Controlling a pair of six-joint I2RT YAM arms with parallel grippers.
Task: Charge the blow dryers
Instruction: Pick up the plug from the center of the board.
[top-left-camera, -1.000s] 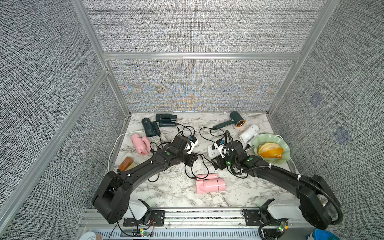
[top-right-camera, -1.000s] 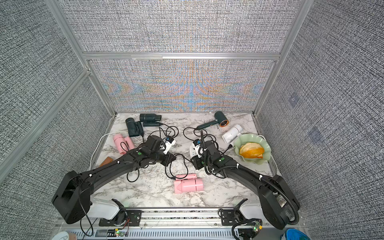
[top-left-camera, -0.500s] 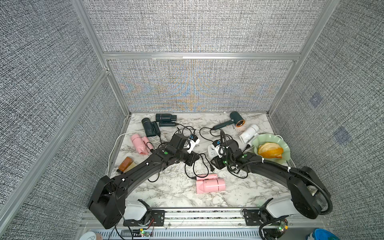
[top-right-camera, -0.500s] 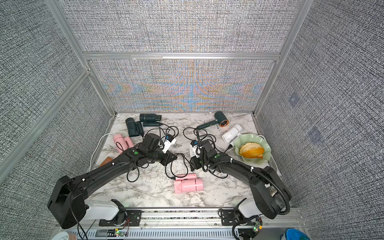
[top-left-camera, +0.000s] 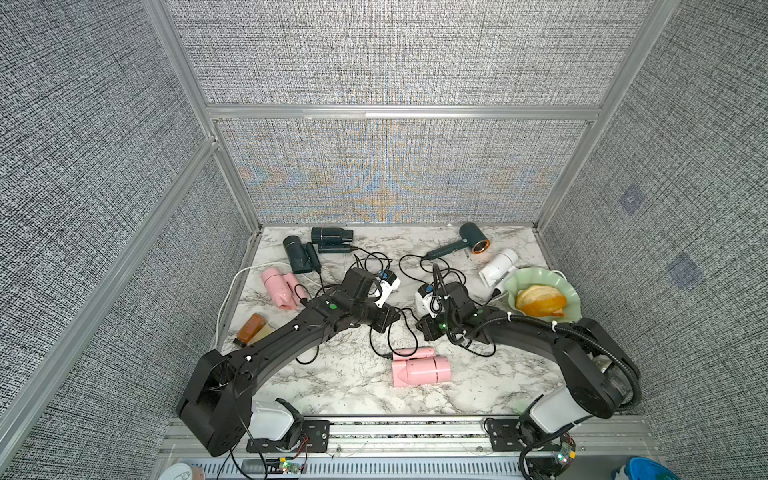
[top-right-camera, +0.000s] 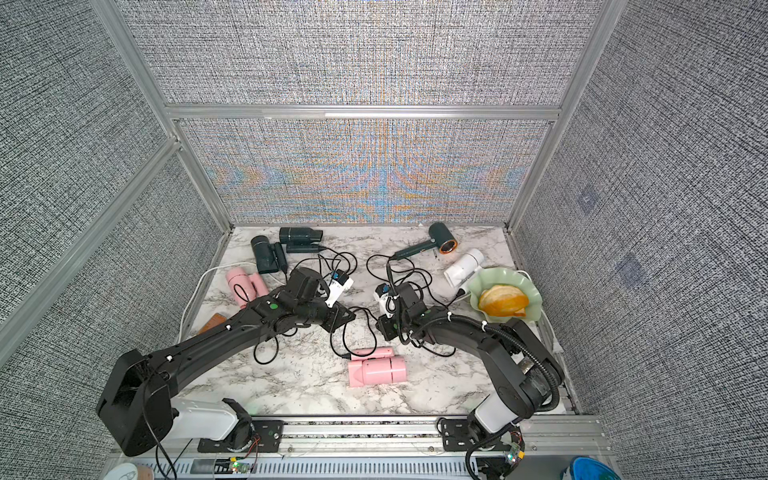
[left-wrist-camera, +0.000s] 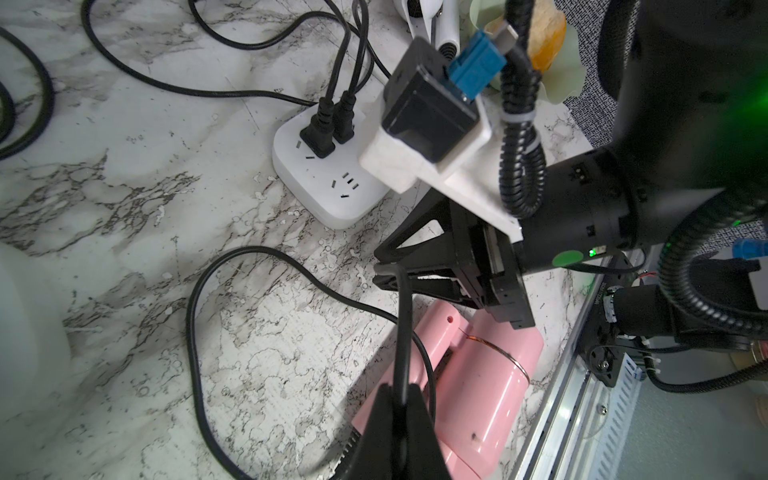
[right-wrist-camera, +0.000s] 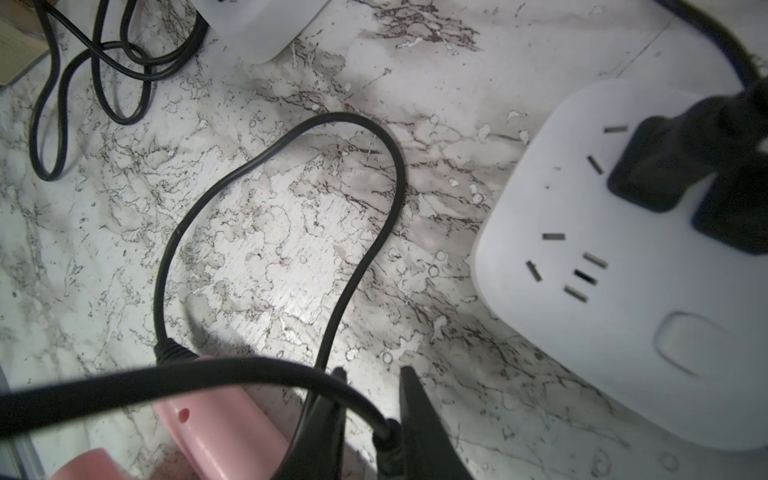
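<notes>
Both top views show the pink blow dryer (top-left-camera: 419, 368) lying near the front of the worktop (top-left-camera: 332, 386) between the two arms, whose wrists cover the cords. Only the wrist views show the left fingers (left-wrist-camera: 380, 419) pinched tight on a black cord (left-wrist-camera: 401, 332) that runs to the right fingers (right-wrist-camera: 424, 428); these stand narrow around the cord's end, though I cannot tell whether they press on it. Just beside them sits a white power strip (right-wrist-camera: 623, 311) with two black plugs (left-wrist-camera: 324, 133) in it, while farther back a white blow dryer (top-left-camera: 498, 266) lies just beside a green bowl (top-left-camera: 540, 276), and an amber bottle (top-left-camera: 249, 328) sits by the left arm.
</notes>
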